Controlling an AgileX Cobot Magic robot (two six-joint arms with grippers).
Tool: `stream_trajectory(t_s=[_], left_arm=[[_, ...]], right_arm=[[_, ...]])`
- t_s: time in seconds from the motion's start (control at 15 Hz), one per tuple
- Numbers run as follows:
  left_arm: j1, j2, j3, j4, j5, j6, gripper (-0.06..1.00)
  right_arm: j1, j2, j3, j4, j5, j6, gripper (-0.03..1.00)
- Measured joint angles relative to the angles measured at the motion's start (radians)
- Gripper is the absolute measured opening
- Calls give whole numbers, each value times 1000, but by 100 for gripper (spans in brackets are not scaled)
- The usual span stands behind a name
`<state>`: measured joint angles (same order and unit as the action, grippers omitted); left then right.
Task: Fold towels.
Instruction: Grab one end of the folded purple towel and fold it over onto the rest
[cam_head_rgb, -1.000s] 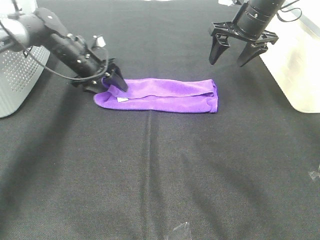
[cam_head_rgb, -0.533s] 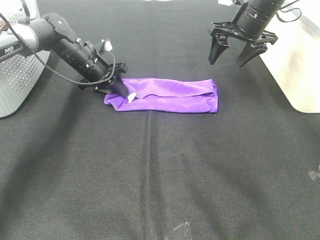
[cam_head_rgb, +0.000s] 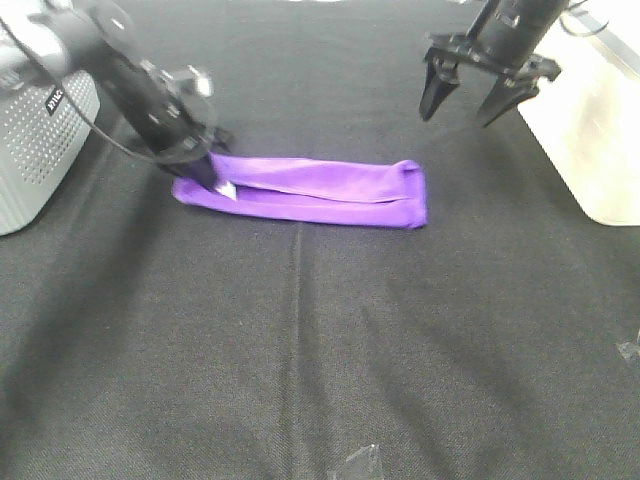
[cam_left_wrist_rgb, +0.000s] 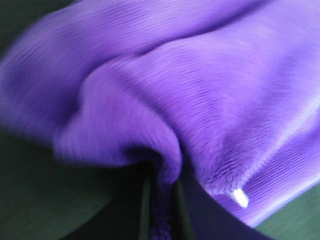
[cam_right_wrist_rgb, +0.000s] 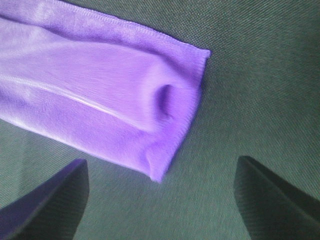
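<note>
The purple towel (cam_head_rgb: 310, 190) lies on the black cloth as a long narrow folded strip, stretched left to right. Its small white tag (cam_head_rgb: 228, 189) shows near the left end. My left gripper (cam_head_rgb: 203, 170) is shut on the towel's left end; in the left wrist view the purple cloth (cam_left_wrist_rgb: 190, 85) bunches between the closed fingers and the tag (cam_left_wrist_rgb: 241, 197) shows. My right gripper (cam_head_rgb: 480, 98) is open and empty, hanging above and behind the towel's right end. The right wrist view shows that end (cam_right_wrist_rgb: 125, 100) below the spread fingers (cam_right_wrist_rgb: 55, 200).
A grey perforated basket (cam_head_rgb: 35, 155) stands at the left edge, beside my left arm. A white bin (cam_head_rgb: 590, 130) stands at the right edge. A black cloth (cam_head_rgb: 320, 350) covers the table, with bits of clear tape near the front.
My left gripper has pulled the towel's left end back to the left, stretching the strip longer and narrower. The towel's right end shifted slightly left. The right gripper rose a little and stays open.
</note>
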<state>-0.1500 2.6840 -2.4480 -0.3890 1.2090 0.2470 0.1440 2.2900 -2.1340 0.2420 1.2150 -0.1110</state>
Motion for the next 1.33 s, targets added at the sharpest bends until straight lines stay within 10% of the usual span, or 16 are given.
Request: stream_trajectory(t_s=[0.53, 1.33], left_arm=[[2, -141, -6, -62, 1, 65, 5], [-254, -87, -6, -188, -148, 103, 5]], right_arm=[[0, -281, 381, -19, 4, 2, 76], [0, -409, 403, -16, 5, 0, 76]])
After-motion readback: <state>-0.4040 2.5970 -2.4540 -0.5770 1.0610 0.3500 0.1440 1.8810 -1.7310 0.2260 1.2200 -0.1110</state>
